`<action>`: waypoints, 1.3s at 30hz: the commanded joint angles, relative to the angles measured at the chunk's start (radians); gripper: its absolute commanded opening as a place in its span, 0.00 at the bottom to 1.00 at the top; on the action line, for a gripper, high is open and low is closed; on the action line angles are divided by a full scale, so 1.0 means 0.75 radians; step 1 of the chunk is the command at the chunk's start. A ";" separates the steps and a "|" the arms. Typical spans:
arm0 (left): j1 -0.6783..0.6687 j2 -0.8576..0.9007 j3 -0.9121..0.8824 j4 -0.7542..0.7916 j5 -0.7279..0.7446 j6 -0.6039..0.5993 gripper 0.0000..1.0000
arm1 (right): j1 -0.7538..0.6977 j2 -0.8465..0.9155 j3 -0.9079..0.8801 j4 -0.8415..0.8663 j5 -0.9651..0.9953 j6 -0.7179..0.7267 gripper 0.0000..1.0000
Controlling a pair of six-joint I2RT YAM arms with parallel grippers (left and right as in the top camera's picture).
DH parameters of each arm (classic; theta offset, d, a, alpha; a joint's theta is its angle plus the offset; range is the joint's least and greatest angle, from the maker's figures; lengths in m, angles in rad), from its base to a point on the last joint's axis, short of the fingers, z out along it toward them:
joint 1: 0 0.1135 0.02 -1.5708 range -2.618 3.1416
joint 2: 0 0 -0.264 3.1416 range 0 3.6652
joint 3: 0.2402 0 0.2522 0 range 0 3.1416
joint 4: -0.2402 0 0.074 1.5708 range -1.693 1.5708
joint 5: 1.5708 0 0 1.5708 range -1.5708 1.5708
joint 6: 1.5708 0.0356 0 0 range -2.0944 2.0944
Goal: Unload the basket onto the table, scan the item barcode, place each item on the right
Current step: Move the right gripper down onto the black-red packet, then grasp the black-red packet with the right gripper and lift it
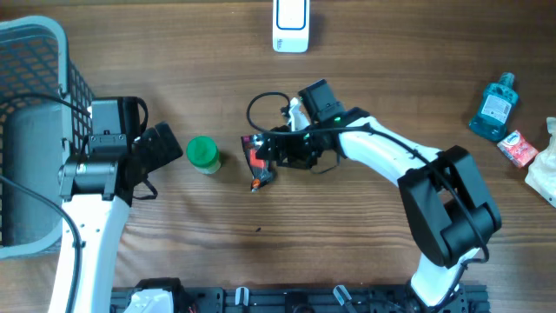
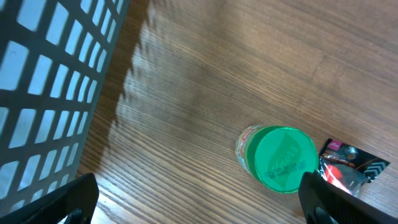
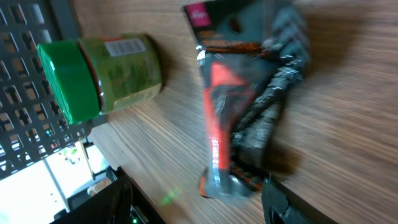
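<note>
Black-red packet flat, long axis near-to-far

Wood table w/ green-lid jar, foil pkt (crinkled), blue bottle.

Crumpled packet and white scanner on the table

We see the packet, black foil with a red-orange stripe and a small pink logo at one end. It lies flat and creased near the table's middle, its long axis running roughly 12 to 6 o'clock. The scanner, a white block, sits well apart at its 12 o'clock, by the far edge.
</note>
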 commanded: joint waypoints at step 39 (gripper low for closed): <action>0.010 0.028 0.018 0.002 0.007 -0.027 1.00 | -0.033 -0.094 -0.002 0.126 -0.145 -0.008 0.05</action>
